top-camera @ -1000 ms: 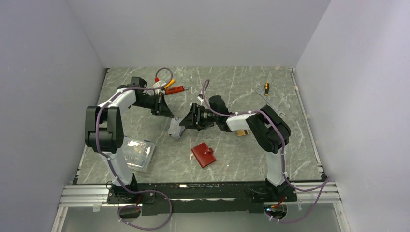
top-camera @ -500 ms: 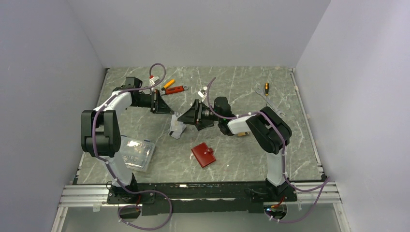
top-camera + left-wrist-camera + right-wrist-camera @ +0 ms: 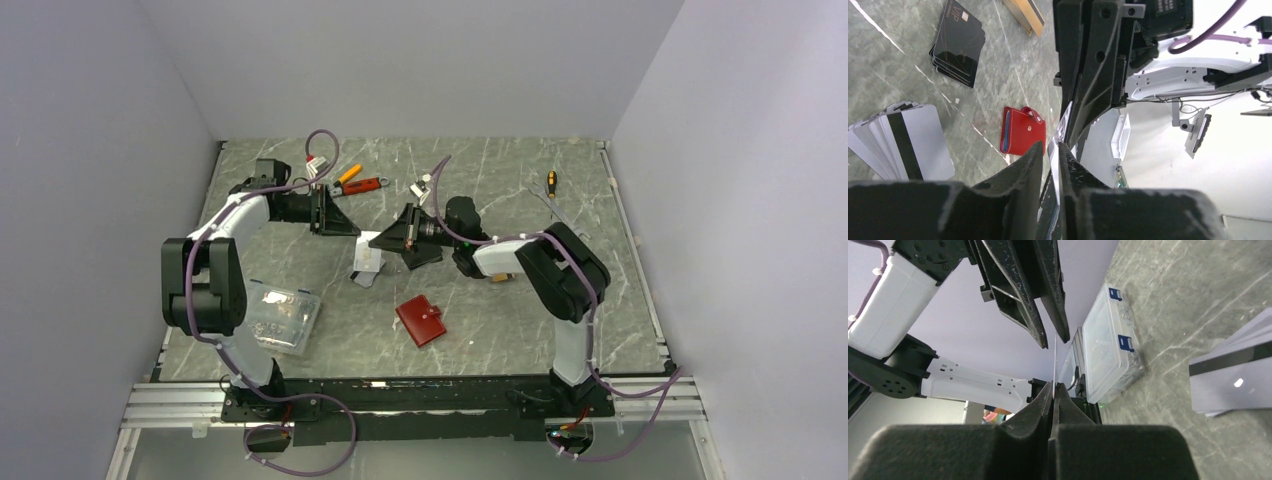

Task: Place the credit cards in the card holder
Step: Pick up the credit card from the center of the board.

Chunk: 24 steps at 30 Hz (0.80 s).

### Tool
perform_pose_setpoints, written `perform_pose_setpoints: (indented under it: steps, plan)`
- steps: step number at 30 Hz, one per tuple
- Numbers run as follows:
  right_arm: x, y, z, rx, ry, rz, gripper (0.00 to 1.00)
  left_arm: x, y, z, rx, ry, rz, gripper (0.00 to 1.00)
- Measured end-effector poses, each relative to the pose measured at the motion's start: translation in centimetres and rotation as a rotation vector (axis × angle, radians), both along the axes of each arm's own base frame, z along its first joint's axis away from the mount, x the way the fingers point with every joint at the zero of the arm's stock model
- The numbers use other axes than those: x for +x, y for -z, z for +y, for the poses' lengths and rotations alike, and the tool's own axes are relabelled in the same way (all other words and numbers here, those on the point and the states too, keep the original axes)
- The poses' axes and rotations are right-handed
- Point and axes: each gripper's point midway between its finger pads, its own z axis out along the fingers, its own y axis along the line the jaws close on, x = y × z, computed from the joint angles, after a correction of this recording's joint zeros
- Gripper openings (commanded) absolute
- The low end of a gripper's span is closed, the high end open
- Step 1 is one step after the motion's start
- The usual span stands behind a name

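My two grippers meet fingertip to fingertip above the middle of the table. The right gripper (image 3: 1054,385) (image 3: 378,240) is shut on a thin silver-white credit card (image 3: 1054,357), seen edge-on. The left gripper (image 3: 1050,145) (image 3: 352,228) stands slightly open around the same card (image 3: 1055,159), which rests against one finger with a gap to the other. More silver-white credit cards (image 3: 367,264) (image 3: 903,140) lie fanned on the table below. The red card holder (image 3: 421,321) (image 3: 1024,130) lies closed nearer the front.
A clear plastic box (image 3: 283,315) (image 3: 1110,335) sits front left. A stack of black cards (image 3: 959,42) and orange-gold cards (image 3: 497,275) (image 3: 1025,12) lie under the right arm. An orange-handled tool (image 3: 360,183) and a screwdriver (image 3: 551,183) lie at the back.
The right gripper has closed on the card. The left gripper, shut before, has loosened its hold. Both arms lifted slightly away from the card pile.
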Motion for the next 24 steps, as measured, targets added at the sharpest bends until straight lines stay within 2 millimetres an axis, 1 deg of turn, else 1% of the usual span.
perform_pose_setpoints:
  steps: [2,5,6,10,11,13,15,19,20,21,24]
  plan:
    - [-0.2,-0.1,-0.2,-0.042,0.001,-0.004,0.0,-0.2,0.0,0.1,0.014,0.006,-0.012,0.46]
    - [-0.9,0.4,-1.3,-0.178,0.014,-0.019,0.0,-0.7,-0.2,0.2,0.049,0.022,-0.047,0.58]
    - [-1.1,0.4,-1.7,-0.226,0.018,-0.032,0.0,-0.9,-0.4,0.2,0.065,0.029,-0.073,0.59]
    - [-1.7,0.6,-3.7,-0.457,0.04,-0.095,0.0,-2.9,-1.5,-0.3,0.117,0.085,-0.184,0.6]
    - [-1.9,1.0,-4.3,-0.521,0.042,-0.104,0.0,-3.4,-1.7,-0.5,0.13,0.104,-0.214,0.59]
    - [-2.7,2.4,-5.6,-0.657,0.031,-0.111,0.0,-4.6,-2.0,-1.2,0.164,0.152,-0.278,0.59]
    - [-4.2,4.5,-6.8,-0.801,-0.007,-0.102,0.0,-5.8,-1.9,-2.0,0.203,0.203,-0.338,0.58]
    - [-7.6,8.2,-8.8,-1.035,-0.114,-0.078,0.0,-8.7,-0.6,-3.4,0.296,0.313,-0.428,0.57]
    - [-8.4,9.4,-9.7,-1.112,-0.147,-0.069,0.0,-9.2,-0.3,-3.5,0.309,0.33,-0.443,0.57]
    - [-8.7,9.7,-9.8,-1.129,-0.159,-0.069,0.0,-9.5,-0.1,-3.6,0.323,0.343,-0.456,0.57]
    - [-9.2,11.0,-11.9,-1.243,-0.182,-0.049,0.0,-10.1,0.4,-3.3,0.369,0.362,-0.494,0.56]
